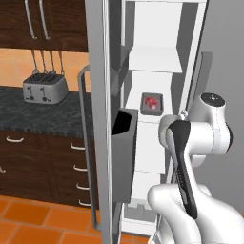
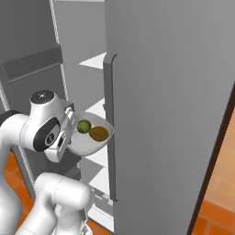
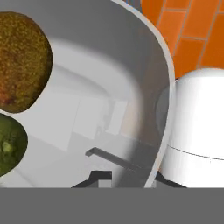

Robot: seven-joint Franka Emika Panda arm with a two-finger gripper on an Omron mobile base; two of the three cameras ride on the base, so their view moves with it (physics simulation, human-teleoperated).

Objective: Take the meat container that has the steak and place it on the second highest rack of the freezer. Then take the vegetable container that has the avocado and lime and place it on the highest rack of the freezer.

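1. The gripper [image 2: 73, 133] sits at the near rim of the white rounded bowl [image 2: 94, 143], and the bowl hangs in the air beside the hand with nothing under it, so the hand is clamped on the rim. In the hand view the two dark finger tips [image 3: 99, 177] stand either side of the bowl's wall [image 3: 131, 87].
2. Inside the bowl lie the lime [image 2: 84, 126], nearer the hand, and the avocado [image 2: 98, 133], just beside it on the far side. The hand view shows the same avocado [image 3: 19, 61] and lime [image 3: 9, 146] close together on the bowl's floor.
3. The bowl is held in front of the open freezer [image 2: 78, 41], near the edge of its grey door with the long bar handle [image 2: 109, 128].
4. In the left base view the meat container [image 1: 151, 103] rests on a white freezer shelf [image 1: 148, 117] with the steak [image 1: 151, 101] in it, one shelf [image 1: 155, 61] showing above.
5. A dark door bin [image 1: 125, 138] hangs on the open door, and a toaster [image 1: 45, 89] stands on the dark counter [image 1: 28, 112] to the left.
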